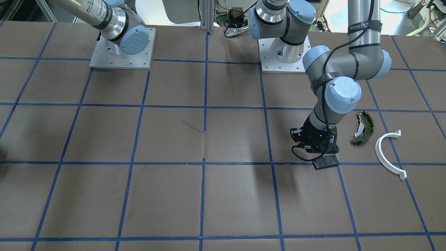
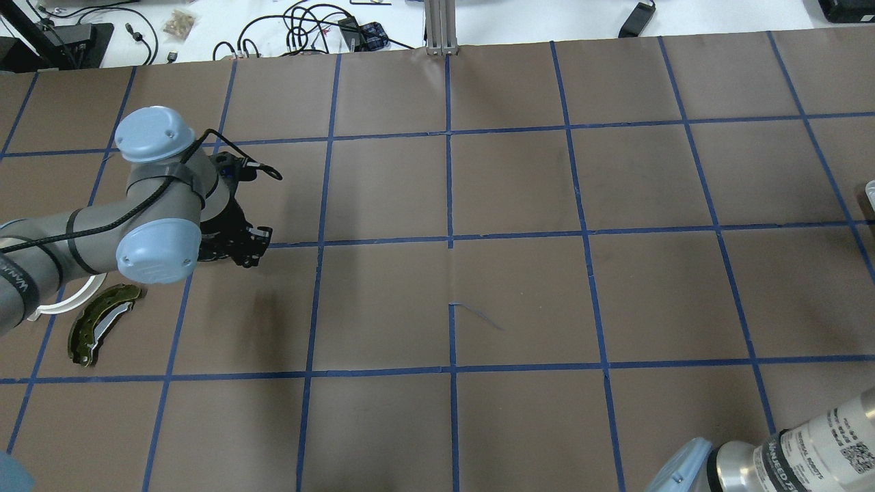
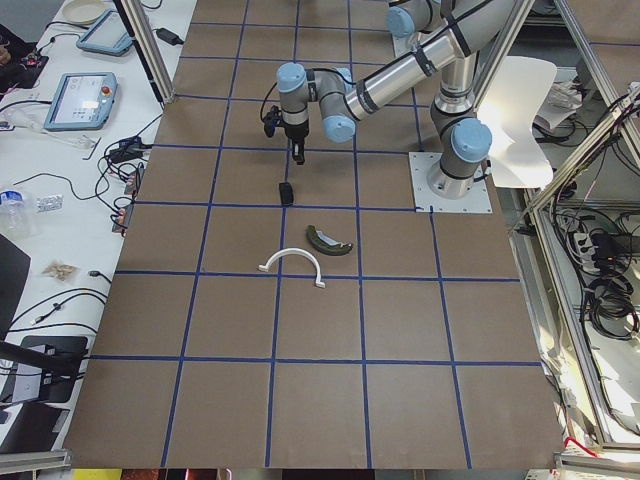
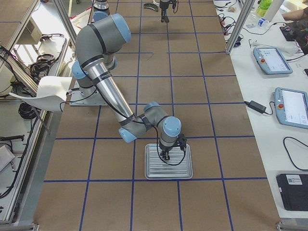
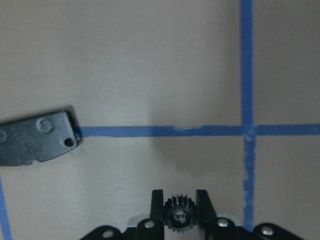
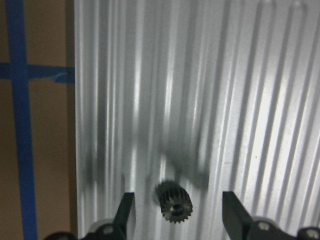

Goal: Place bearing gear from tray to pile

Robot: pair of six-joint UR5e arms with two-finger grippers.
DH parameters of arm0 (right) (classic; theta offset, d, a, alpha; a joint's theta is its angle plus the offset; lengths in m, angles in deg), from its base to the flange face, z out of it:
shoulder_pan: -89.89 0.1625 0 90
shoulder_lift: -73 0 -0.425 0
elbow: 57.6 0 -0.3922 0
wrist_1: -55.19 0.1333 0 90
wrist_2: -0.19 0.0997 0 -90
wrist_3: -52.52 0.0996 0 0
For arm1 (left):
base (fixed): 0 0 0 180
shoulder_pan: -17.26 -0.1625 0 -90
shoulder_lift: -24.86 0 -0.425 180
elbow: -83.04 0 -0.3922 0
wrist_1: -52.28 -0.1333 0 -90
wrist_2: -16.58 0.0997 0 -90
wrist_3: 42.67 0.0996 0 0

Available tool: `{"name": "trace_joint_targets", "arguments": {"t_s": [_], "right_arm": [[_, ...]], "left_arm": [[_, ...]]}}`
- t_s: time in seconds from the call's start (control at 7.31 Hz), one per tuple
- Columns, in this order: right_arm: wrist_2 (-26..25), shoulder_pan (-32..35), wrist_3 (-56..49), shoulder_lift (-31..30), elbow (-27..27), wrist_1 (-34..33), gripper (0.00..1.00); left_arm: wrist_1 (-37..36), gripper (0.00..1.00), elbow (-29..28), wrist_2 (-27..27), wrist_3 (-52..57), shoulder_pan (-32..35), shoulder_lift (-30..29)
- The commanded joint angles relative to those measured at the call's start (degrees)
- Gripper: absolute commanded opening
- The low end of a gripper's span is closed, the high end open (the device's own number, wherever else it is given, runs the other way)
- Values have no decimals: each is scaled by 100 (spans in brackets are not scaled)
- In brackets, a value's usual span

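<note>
On the left, a black pad (image 5: 35, 137) lies on the bench (image 5: 150, 65), ahead and left of our left gripper (image 5: 179, 200). That gripper is nearly closed, pinching a small black gear (image 5: 179, 218). A brake shoe (image 1: 363, 127) and a white half-ring (image 1: 386, 153) lie farther from it, past the pad. Our right gripper (image 6: 178, 196) is spread wide over a ribbed tray (image 6: 225, 100), with a second gear (image 6: 174, 202) lying loose between its fingers.

The table (image 2: 519, 184) is covered in brown and squared off with blue tape (image 2: 449, 184). Past its far edge, black cables (image 2: 307, 24) sprawl over a white bench (image 2: 547, 17). Off the right end lie a control tablet (image 4: 272, 60) and another tablet (image 4: 291, 107).
</note>
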Motion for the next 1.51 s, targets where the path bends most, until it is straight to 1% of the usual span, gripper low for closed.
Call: {"name": "trace_joint_targets", "arguments": {"t_s": [0.0,0.14,0.27,0.41,0.55,0.68,0.82,0.96,1.09,1.23,1.37], "right_arm": [[-44,-1,12,64,0,0,64],[-45,-1,12,65,0,0,62],[-45,-1,12,65,0,0,52],[-45,-1,12,56,0,0,39],[-45,-1,30,56,0,8,22],[-45,-1,38,47,0,17,9],[-53,-1,30,39,-9,70,0],[-71,-1,38,-31,-35,114,0],[-167,-1,38,-293,-9,384,0],[-98,51,47,-687,17,935,0],[172,278,343,-1039,35,1375,0]], "left_arm": [[-50,0,247,-1,895,-842,41],[-59,0,274,-1,966,-976,32],[-60,17,283,-1,958,-986,-20],[-60,86,301,-27,949,-986,-30],[-68,99,318,-54,941,-986,-4],[-68,100,301,-63,914,-969,5],[-60,100,240,-37,818,-882,40],[36,100,56,-45,443,-742,84],[385,100,-241,-37,170,-331,215],[902,100,-549,-28,-146,38,329],[1438,100,-848,-54,-645,233,522]]}}
